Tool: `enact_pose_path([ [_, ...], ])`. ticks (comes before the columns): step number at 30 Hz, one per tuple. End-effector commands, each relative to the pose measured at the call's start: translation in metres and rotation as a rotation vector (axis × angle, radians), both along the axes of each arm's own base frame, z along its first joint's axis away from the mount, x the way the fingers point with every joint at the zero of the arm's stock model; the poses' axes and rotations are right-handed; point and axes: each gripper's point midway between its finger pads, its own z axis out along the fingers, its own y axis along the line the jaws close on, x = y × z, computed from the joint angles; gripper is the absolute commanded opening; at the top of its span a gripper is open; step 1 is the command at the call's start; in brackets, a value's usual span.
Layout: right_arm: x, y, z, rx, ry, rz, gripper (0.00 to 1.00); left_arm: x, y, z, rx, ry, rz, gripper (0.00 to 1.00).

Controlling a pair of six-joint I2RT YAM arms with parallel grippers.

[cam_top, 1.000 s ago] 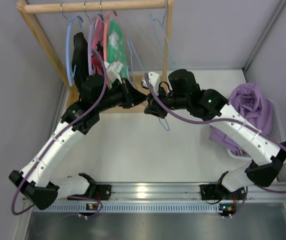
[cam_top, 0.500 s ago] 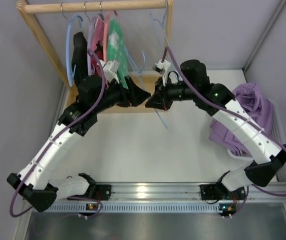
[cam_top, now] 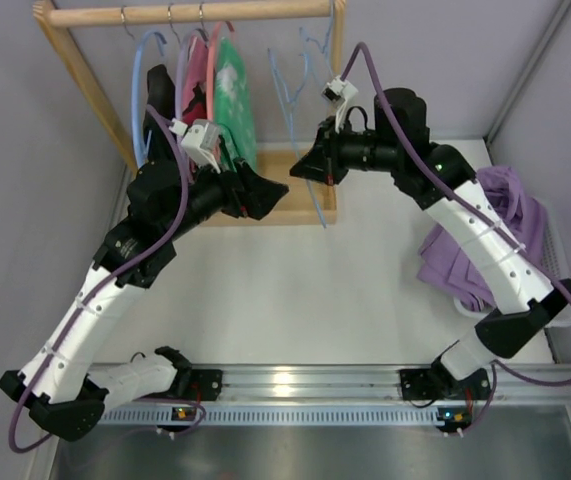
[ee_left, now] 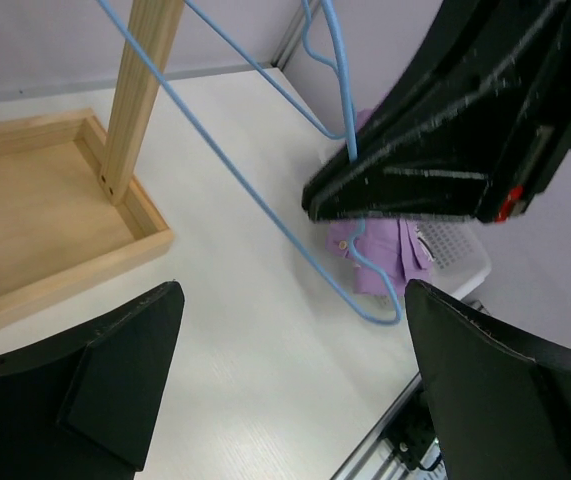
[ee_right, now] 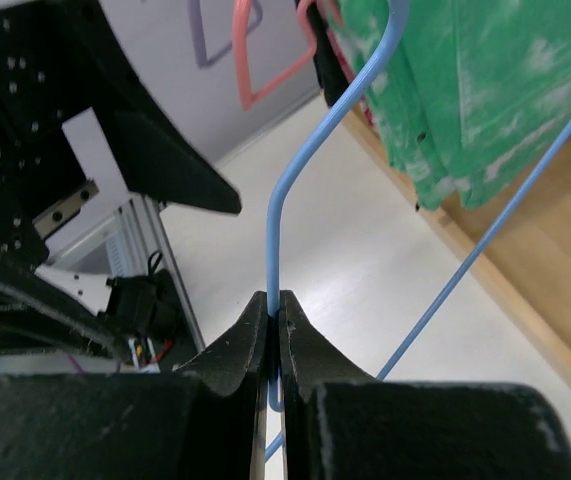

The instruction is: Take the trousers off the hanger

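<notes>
Trousers [cam_top: 500, 225], lilac, are lying bunched in a white basket [cam_top: 462, 303] at the 3 o'clock edge of the table [cam_top: 285, 300], fully off the hanger [cam_top: 318, 207] and well apart from it. Hanger, thin light-blue wire, is hanging bare in the air toward 12 o'clock, above the near rim of the wooden tray [cam_top: 265, 216] that forms the foot of the clothes rack [cam_top: 185, 13]. Right gripper [ee_right: 273, 305] is pinching the hanger: its wrist view shows both fingers pressed together on the wire with no gap showing, and the wire is running up out of the fingertips and curving away to 1 o'clock. Whether the hook is reaching the rack's rail, I cannot tell. Left gripper [ee_left: 290, 290] is standing wide open and is holding nothing; its two fingers are framing the bottom corners of its wrist view, with bare table between them. It is pointing toward 3 o'clock, at the right gripper, near it but not touching it or the wire. In that same view the trousers are showing past the hanger's lower bend, beside the basket wall. On the rail, toward 11 o'clock, a green printed garment [cam_top: 231, 100], a pink hanger [cam_top: 210, 60], a black garment [cam_top: 160, 110] and a thicker blue hanger [cam_top: 137, 90] are hanging side by side.
</notes>
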Motion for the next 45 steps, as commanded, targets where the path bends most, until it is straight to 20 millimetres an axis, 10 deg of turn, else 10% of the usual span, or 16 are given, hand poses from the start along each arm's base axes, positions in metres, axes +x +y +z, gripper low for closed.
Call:
enact_pose_path([
  [1,0.024,0.002,0.038,0.065,-0.090,-0.030,0.00,0.000,0.011,0.012,0.037,-0.082,0.024,0.99],
  [17,0.150,-0.005,0.056,0.067,-0.255,-0.231,0.00,-0.012,0.022,0.010,0.024,-0.082,0.028,0.99],
  [27,0.185,-0.008,0.066,0.131,-0.290,-0.298,0.00,-0.015,0.030,0.010,0.006,-0.076,0.051,0.99],
  [35,0.201,-0.006,0.033,0.087,-0.219,-0.313,0.01,-0.013,0.028,0.004,0.020,-0.069,0.044,0.99],
  [45,0.169,-0.022,0.045,0.063,-0.253,-0.328,0.66,-0.015,0.032,-0.035,0.181,-0.037,0.007,0.99],
])
